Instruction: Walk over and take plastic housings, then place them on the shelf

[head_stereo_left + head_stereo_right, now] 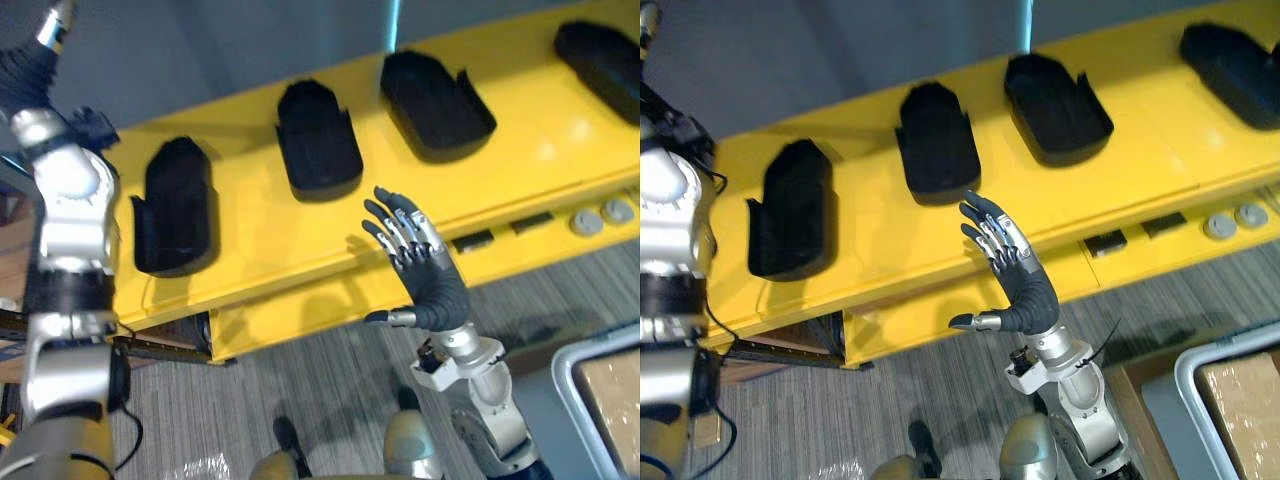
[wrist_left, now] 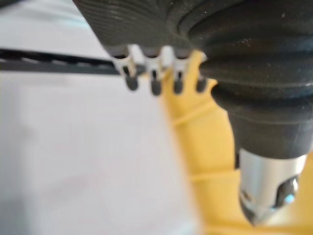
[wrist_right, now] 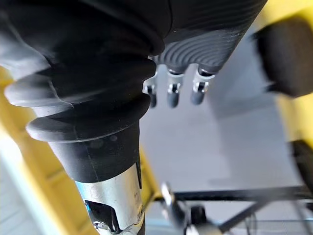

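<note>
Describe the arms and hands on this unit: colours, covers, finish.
The left arm and right arm: silver-grey rounded metal segments with black bands at the joints. The left hand and right hand: dark ribbed cover over back and wrist, silver fingers with dark tips.

A factory or workshop setting was indicated: black plastic housings (image 1: 318,140) were laid in a row along a long yellow bench (image 1: 250,222), round grey discs lay on its lower shelf, and a grey-rimmed bin (image 1: 565,375) holding a cardboard box (image 1: 612,400) was seen on grey striped flooring (image 1: 330,380).
</note>
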Tool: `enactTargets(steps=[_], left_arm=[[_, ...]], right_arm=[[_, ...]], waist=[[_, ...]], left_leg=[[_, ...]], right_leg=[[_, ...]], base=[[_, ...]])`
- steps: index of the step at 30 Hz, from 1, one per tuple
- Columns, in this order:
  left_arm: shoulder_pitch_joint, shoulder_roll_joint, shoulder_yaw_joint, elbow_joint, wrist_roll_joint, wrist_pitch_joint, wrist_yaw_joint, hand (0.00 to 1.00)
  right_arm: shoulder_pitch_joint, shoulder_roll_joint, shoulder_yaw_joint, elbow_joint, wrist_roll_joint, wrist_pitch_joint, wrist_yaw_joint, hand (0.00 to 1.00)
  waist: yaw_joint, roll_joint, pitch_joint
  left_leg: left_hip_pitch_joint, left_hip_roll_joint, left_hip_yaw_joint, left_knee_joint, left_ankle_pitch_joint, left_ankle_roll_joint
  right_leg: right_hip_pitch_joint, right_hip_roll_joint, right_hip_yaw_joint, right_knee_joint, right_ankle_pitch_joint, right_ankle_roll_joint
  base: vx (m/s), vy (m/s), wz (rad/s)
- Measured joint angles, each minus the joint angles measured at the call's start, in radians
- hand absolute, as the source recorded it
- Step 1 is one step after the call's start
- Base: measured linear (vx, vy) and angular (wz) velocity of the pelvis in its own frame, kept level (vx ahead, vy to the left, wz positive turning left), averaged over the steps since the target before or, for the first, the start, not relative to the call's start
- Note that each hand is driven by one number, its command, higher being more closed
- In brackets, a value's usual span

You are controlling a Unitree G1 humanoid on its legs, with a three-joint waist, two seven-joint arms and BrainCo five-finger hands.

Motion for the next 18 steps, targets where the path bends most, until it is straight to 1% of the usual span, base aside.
enactTargets(steps=[1, 2, 3, 4, 5, 6, 7, 8, 9, 10, 11, 12, 14, 16, 18], left_arm=[[0.111, -0.058, 0.001, -0.085, -0.004, 0.006, -0.043, 1.00], [0.166, -0.092, 0.001, -0.122, -0.009, 0.008, -0.070, 1.00], [0.276, -0.162, -0.001, -0.186, -0.031, 0.015, -0.134, 1.00], [0.329, -0.195, -0.003, -0.211, -0.044, 0.019, -0.164, 1.00], [0.424, -0.246, -0.012, -0.241, -0.070, 0.032, -0.217, 1.00], [0.507, -0.279, -0.017, -0.261, -0.102, 0.050, -0.273, 1.00], [0.544, -0.292, -0.023, -0.272, -0.123, 0.058, -0.299, 1.00], [0.613, -0.314, -0.035, -0.299, -0.153, 0.077, -0.342, 1.00], [0.670, -0.329, -0.054, -0.318, -0.161, 0.082, -0.381, 1.00], [0.695, -0.338, -0.060, -0.326, -0.159, 0.089, -0.400, 1.00], [0.745, -0.360, -0.071, -0.341, -0.158, 0.105, -0.435, 1.00], [0.785, -0.368, -0.084, -0.343, -0.157, 0.121, -0.457, 1.00], [0.815, -0.376, -0.094, -0.342, -0.154, 0.136, -0.478, 1.00], [0.819, -0.394, -0.096, -0.336, -0.148, 0.137, -0.495, 1.00], [0.818, -0.392, -0.098, -0.329, -0.147, 0.137, -0.510, 1.00]], right_arm=[[-0.002, 0.005, 0.003, 0.007, -0.025, 0.000, -0.019, 0.00], [-0.002, 0.008, 0.003, 0.011, -0.031, 0.001, -0.025, 0.00], [-0.002, 0.014, 0.003, 0.027, -0.042, 0.005, -0.043, 0.00], [-0.002, 0.019, 0.003, 0.037, -0.043, 0.011, -0.050, 0.00], [-0.001, 0.028, 0.004, 0.052, -0.049, 0.023, -0.063, 0.00], [-0.001, 0.039, 0.003, 0.067, -0.060, 0.030, -0.073, 0.00], [0.002, 0.045, 0.004, 0.069, -0.061, 0.036, -0.080, 0.00], [0.007, 0.055, 0.005, 0.069, -0.061, 0.050, -0.083, 0.00], [0.013, 0.066, 0.005, 0.071, -0.062, 0.054, -0.088, 0.00], [0.016, 0.069, 0.005, 0.072, -0.062, 0.057, -0.091, 0.00], [0.032, 0.081, 0.005, 0.077, -0.061, 0.070, -0.101, 0.00], [0.050, 0.092, 0.005, 0.087, -0.061, 0.079, -0.104, 0.00], [0.074, 0.098, 0.004, 0.107, -0.061, 0.090, -0.105, 0.00], [0.096, 0.098, 0.005, 0.137, -0.061, 0.096, -0.120, 0.00], [0.110, 0.098, 0.005, 0.147, -0.061, 0.097, -0.127, 0.00]], waist=[[0.022, -0.001, -0.013], [0.029, -0.003, -0.014], [0.044, -0.007, -0.017], [0.051, -0.008, -0.018], [0.069, -0.012, -0.021], [0.085, -0.018, -0.024], [0.095, -0.020, -0.028], [0.102, -0.024, -0.042], [0.108, -0.026, -0.046], [0.115, -0.026, -0.046], [0.125, -0.028, -0.052], [0.127, -0.029, -0.062], [0.126, -0.030, -0.076], [0.129, -0.033, -0.078], [0.130, -0.034, -0.079]], left_leg=[[-0.001, 0.000, -0.012, 0.000, 0.000, 0.000], [-0.001, 0.000, -0.027, 0.000, 0.000, 0.000], [-0.002, 0.000, -0.043, 0.000, -0.002, -0.002], [-0.003, 0.000, -0.053, 0.000, -0.003, -0.004], [-0.003, -0.001, -0.063, -0.001, -0.007, -0.005], [-0.008, -0.003, -0.080, -0.004, -0.009, -0.001], [-0.012, -0.002, -0.083, -0.006, -0.009, -0.002], [-0.031, -0.002, -0.087, -0.006, -0.008, -0.004], [-0.040, -0.002, -0.088, -0.007, -0.004, -0.006], [-0.041, -0.002, -0.088, -0.007, -0.002, -0.007], [-0.041, -0.002, -0.088, -0.007, 0.003, -0.006], [-0.046, -0.002, -0.089, -0.007, 0.008, -0.005], [-0.057, -0.002, -0.095, -0.007, 0.013, -0.010], [-0.057, -0.002, -0.095, -0.007, 0.016, -0.010], [-0.058, -0.002, -0.093, -0.007, 0.016, -0.010]], right_leg=[[0.022, 0.000, -0.023, -0.013, 0.000, 0.000], [0.033, 0.000, -0.035, -0.020, 0.000, 0.000], [0.053, 0.000, -0.058, -0.030, 0.000, 0.000], [0.062, 0.000, -0.072, -0.032, 0.000, 0.000], [0.076, 0.000, -0.093, -0.040, -0.001, -0.001], [0.088, 0.000, -0.107, -0.049, -0.002, -0.001], [0.086, 0.000, -0.113, -0.052, -0.004, -0.004], [0.083, 0.000, -0.132, -0.058, -0.006, -0.006], [0.084, 0.000, -0.142, -0.060, -0.005, -0.006], [0.084, 0.000, -0.143, -0.061, -0.005, -0.007], [0.084, 0.000, -0.143, -0.063, -0.003, -0.009], [0.083, 0.000, -0.146, -0.064, -0.001, -0.011], [0.078, 0.000, -0.153, -0.066, 0.001, -0.012], [0.078, 0.001, -0.153, -0.067, 0.002, -0.012], [0.077, 0.001, -0.153, -0.067, 0.006, -0.010]], base=[[0.02, -0.023, 0.48], [-0.03, -0.016, 0.52], [-0.05, -0.009, 0.44], [-0.09, -0.004, 0.51], [-0.10, 0.005, 0.44], [-0.10, 0.004, 0.40], [-0.12, 0.004, 0.39], [-0.09, -0.001, 0.41], [-0.08, 0.001, 0.35], [-0.04, 0.006, 0.16], [0.00, 0.000, 0.00], [-0.02, 0.004, 0.06], [0.01, -0.006, 0.08], [0.00, 0.000, 0.00], [0.02, -0.005, -0.02]])
